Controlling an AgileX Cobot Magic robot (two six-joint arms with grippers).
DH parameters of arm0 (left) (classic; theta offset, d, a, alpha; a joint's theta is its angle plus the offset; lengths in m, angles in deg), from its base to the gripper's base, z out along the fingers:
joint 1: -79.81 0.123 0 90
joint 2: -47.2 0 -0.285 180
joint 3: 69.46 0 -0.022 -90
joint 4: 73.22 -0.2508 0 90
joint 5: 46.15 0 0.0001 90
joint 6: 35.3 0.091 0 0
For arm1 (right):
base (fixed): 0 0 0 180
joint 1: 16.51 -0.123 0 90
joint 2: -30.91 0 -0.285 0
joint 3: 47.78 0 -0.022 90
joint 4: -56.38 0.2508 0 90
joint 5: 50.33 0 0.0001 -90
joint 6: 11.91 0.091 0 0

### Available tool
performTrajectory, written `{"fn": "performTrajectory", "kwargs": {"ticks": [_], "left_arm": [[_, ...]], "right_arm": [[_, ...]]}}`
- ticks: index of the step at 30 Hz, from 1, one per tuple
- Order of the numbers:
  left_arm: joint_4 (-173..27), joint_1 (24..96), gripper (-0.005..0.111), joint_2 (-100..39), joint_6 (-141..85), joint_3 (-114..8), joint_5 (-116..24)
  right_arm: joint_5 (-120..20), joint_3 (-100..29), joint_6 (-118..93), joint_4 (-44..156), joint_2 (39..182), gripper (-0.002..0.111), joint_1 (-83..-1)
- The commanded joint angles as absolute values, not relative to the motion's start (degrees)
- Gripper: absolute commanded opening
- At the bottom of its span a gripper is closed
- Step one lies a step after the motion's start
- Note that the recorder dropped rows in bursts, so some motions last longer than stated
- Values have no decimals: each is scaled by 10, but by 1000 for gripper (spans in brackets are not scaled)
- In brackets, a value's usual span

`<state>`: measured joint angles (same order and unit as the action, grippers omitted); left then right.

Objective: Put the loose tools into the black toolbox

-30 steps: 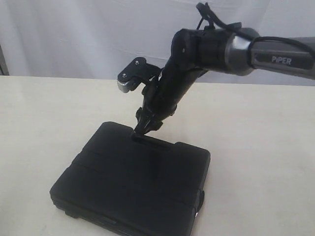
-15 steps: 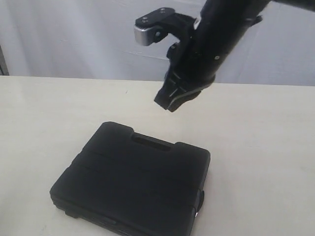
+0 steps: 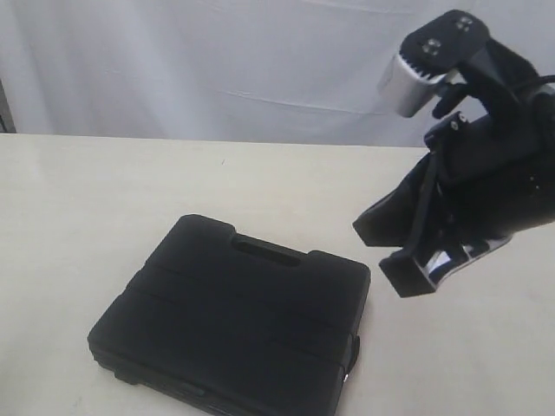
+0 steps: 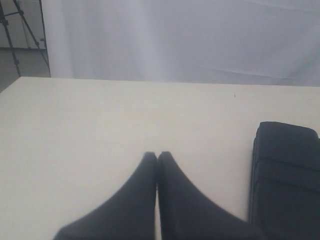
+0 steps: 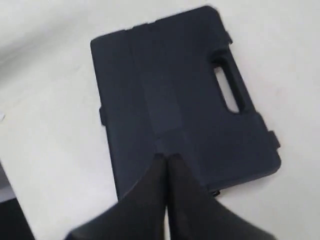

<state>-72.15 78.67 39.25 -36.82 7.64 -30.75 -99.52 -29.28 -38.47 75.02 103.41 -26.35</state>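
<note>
The black toolbox lies closed and flat on the cream table, its slot handle on the far side. My right gripper hangs in the air to the right of the toolbox, shut with nothing between its fingers. In the right wrist view the shut right gripper is high above the toolbox. My left gripper is shut and empty, well above bare table, with the toolbox's edge off to one side. The loose tools are out of view.
The cream table runs back to a white curtain. A tripod stands on the floor past the table's far corner in the left wrist view.
My right gripper left the toolbox's handle, rose, and swung to the right. Its jaws closed on nothing. The toolbox has not moved.
</note>
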Motion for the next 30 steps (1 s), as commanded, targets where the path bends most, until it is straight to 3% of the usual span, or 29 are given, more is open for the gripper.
{"fn": "performTrajectory", "kwargs": {"ticks": [1,24,30], "left_arm": [[-720,786,0,394,-370,78,-307],[-720,786,0,394,-368,78,-307],[-720,786,0,394,-368,78,-307]], "right_arm": [[-946,-272,-378,763,1002,-1,-260],[-907,-271,-387,766,922,-1,-257],[-853,-205,-404,821,853,-1,-161]]}}
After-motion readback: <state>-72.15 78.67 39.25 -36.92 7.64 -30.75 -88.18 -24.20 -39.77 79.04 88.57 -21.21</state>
